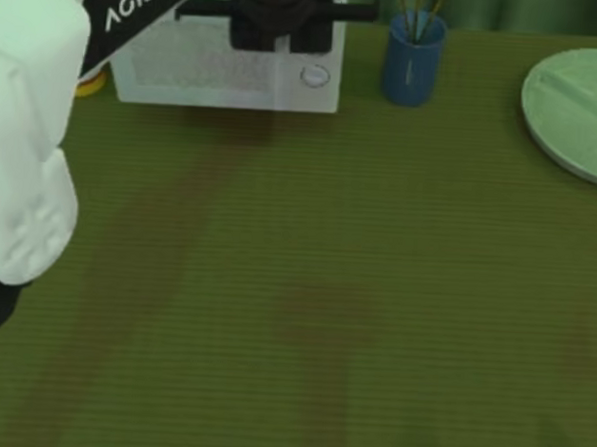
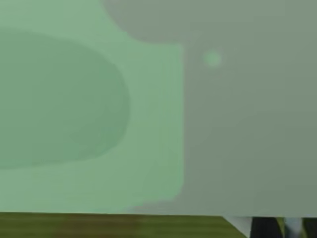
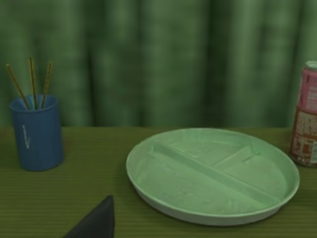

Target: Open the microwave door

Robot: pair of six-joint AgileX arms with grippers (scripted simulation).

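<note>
We see one microwave (image 1: pixel 226 75) under our left gripper (image 1: pixel 284 22), whose finger state we cannot tell; one cup (image 1: pixel 411 61), one plate (image 1: pixel 577 110), green-brown table (image 1: pixel 325 285).

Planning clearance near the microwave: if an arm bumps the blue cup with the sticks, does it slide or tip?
The blue cup looks taller than wide, so a high bump probably tips it. The thin sticks stand loose above its rim and would likely rattle or spill. It stands close beside the microwave, where the left gripper works.

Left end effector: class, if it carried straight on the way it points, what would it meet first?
Probably the small white boxy microwave: the left end effector is over it, and a pale surface fills the left wrist view; depth is unclear.
</note>
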